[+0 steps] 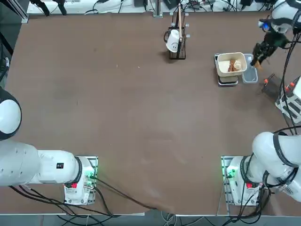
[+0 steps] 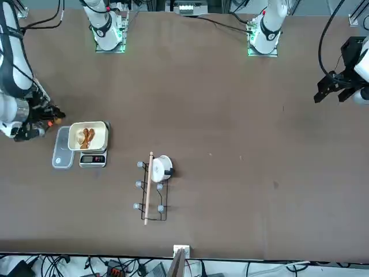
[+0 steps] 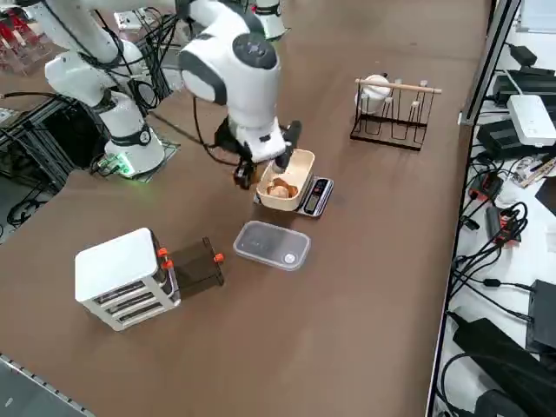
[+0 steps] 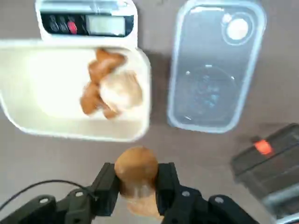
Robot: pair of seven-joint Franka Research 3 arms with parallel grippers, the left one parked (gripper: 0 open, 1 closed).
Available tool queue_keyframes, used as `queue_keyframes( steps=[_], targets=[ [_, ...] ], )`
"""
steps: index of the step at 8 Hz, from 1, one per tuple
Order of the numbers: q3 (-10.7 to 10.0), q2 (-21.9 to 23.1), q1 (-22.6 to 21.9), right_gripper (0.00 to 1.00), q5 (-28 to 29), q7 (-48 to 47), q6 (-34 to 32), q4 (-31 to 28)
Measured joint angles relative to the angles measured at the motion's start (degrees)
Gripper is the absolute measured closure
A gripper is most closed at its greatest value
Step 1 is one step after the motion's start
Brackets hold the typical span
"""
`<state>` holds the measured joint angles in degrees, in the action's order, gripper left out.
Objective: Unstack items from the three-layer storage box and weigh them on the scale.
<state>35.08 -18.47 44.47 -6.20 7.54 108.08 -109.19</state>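
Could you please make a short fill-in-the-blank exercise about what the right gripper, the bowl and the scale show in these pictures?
1. The right gripper is shut on a brown ____.
2. The cream bowl stands on the ____.
3. The translucent plate lies ____ the scale.
4. The storage box has ____ handles.

Missing words: lump; scale; beside; orange

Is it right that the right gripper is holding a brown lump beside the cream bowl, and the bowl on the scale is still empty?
Not quite. The cream bowl on the scale is not empty: the right wrist view shows brown and cream-white lumps already in it. The rest holds: the right gripper is shut on a brown lump beside the bowl.
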Motion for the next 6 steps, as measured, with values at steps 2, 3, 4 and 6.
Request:
queue_keyframes(
  steps=[2,3,4,6],
  targets=[
    [0.11,-0.89,-3.94,0.53,0.33,-8.01,1.05,2.09],
    [0.1,-1.84,-4.49,0.39,0.33,-8.98,1.11,2.45],
    [-0.04,-2.74,-4.47,0.19,0.33,-9.08,1.09,2.6],
    [-0.26,-3.47,-4.41,0.0,0.24,-8.97,1.09,2.99]
  ],
)
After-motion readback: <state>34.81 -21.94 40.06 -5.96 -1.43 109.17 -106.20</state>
